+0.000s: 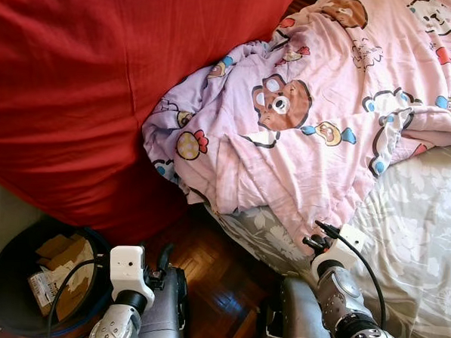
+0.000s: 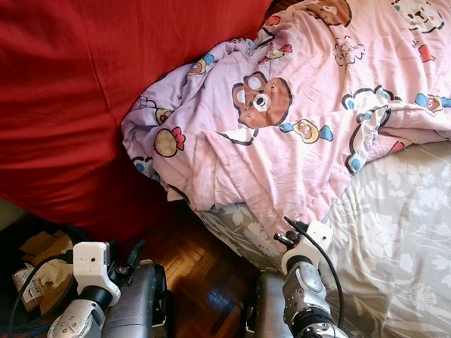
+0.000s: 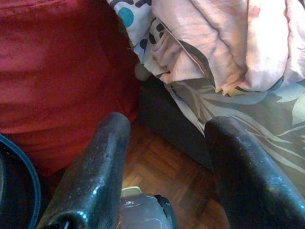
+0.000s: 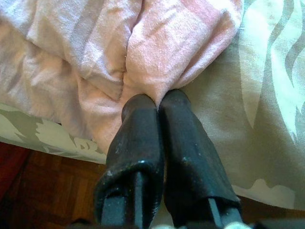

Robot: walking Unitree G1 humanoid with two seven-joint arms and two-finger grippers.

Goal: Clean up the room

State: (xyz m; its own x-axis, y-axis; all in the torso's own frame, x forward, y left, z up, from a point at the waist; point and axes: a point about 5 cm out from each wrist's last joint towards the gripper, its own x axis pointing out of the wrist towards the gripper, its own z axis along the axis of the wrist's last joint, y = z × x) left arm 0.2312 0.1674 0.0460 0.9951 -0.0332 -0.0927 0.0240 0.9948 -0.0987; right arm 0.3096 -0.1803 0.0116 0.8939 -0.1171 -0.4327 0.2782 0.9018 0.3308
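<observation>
Right gripper (image 4: 157, 107) clamped on the lower edge of the pink cartoon-print blanket (image 1: 319, 106), which lies bunched on the bed with the grey floral sheet (image 1: 418, 240). Left gripper (image 3: 167, 138) wide apart, holding nothing, low over the parquet floor (image 1: 220, 275) beside the bed, near the red beanbag (image 1: 86, 78) and black waste bin (image 1: 7, 294).

Head stereo pair looks fwd/down; both wrist cams close-in along claws; all share pink blanket (image 1: 304, 120) at bed (image 1: 418, 247) edge.

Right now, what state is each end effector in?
Left end effector: open, empty, above the wooden parquet floor.
Right end effector: closed on the edge of the pink cartoon-print blanket.
</observation>
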